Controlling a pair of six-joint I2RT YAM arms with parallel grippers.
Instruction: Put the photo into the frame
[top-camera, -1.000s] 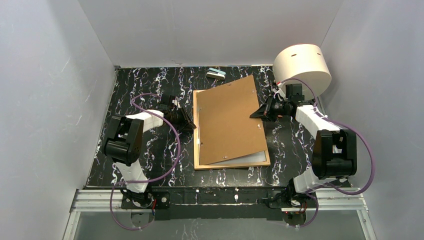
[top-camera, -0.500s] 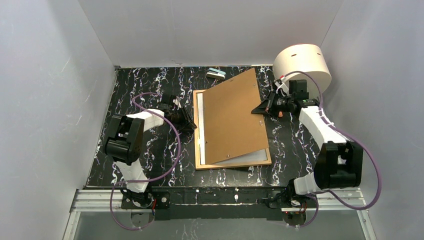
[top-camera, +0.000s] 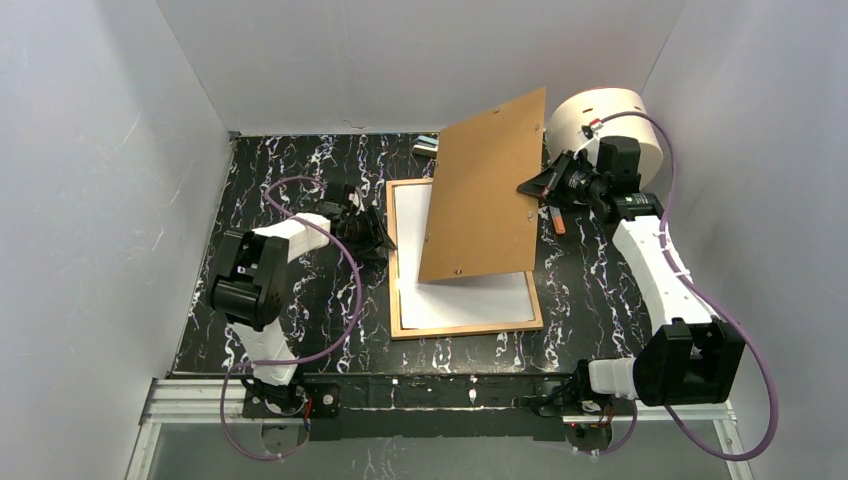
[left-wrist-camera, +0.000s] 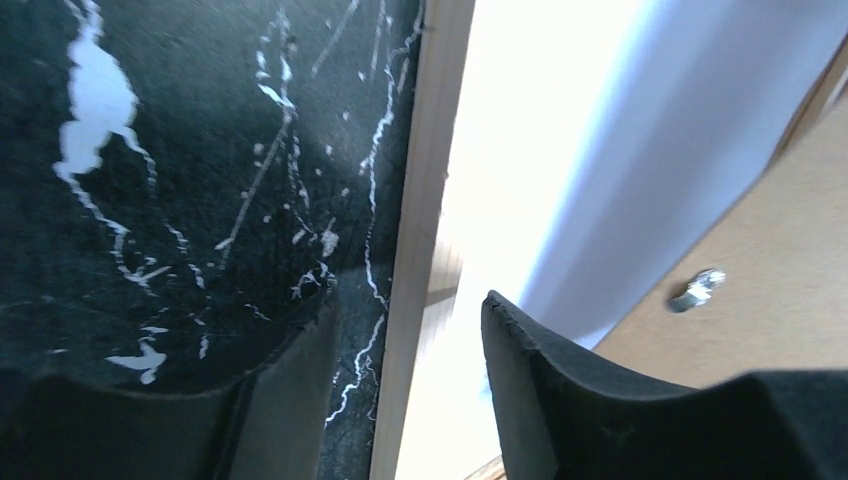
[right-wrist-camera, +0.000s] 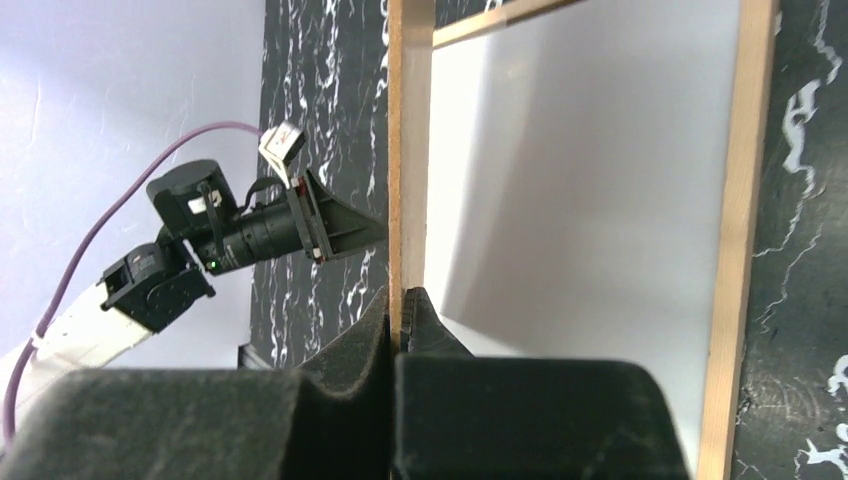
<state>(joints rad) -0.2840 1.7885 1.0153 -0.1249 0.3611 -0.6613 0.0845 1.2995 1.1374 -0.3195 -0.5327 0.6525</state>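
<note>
Rectangular light-wood frame (top-camera: 465, 328), flat brown board (top-camera: 485, 190) tilted above

The table (top-camera: 300, 170) is viewed from above, behind the arms; the frame (top-camera: 465, 329) is shared, seen close by both wrist views.

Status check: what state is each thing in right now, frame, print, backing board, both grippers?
Light-wood rectangular frame: lying flat, back open.
Photo: flat in the frame, white back up.
Brown cardboard backing board: tilted up, lower edge over the frame.
Right gripper: shut on the board's right edge.
Left gripper: open, astride the frame's left edging.
</note>
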